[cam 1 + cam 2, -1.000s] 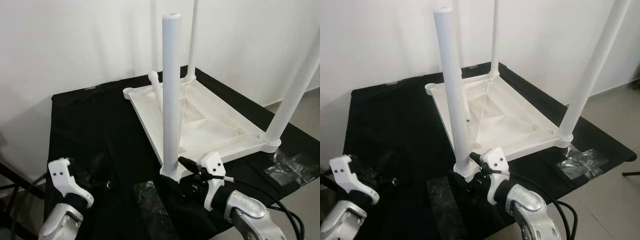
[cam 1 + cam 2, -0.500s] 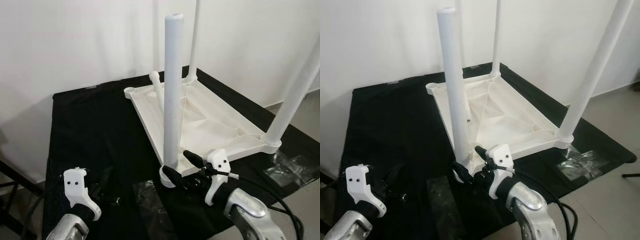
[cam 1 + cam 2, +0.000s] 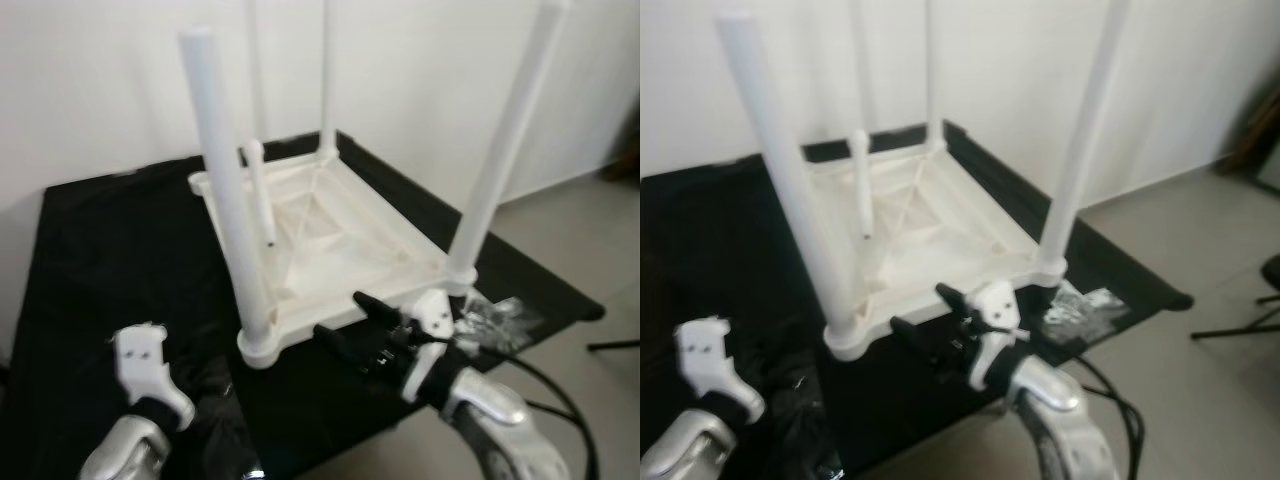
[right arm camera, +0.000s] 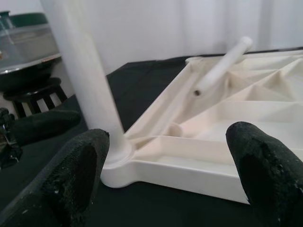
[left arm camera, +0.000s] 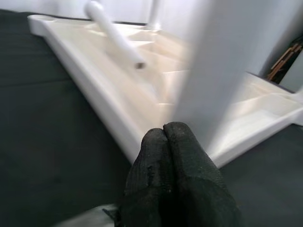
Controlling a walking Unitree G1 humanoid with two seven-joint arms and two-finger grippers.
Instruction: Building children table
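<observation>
The upturned table top (image 3: 330, 240) is lying on the black cloth (image 3: 120, 250) with three legs standing. My right gripper (image 3: 345, 325) is hovering spread wide, empty, beside its near edge; my left gripper (image 5: 173, 156), fingers pressed together, is waiting. Next I judge I'm moving off to the right, with the loose leg (image 3: 260, 190) still lying in the table top.

Tabletop (image 3: 330, 215) and legs (image 3: 225, 190): white plastic, smooth, faint sheen. Cloth (image 3: 110, 250) under it: black, matt, fabric-like; clear crinkled plastic wrap (image 3: 495, 320) glints at its edge. Right gripper (image 4: 165, 161) fingers (image 4: 71, 170) look black, matt, coarse-grained; wrist shells white plastic, right forearm (image 3: 490, 415) brushed silver metal.
</observation>
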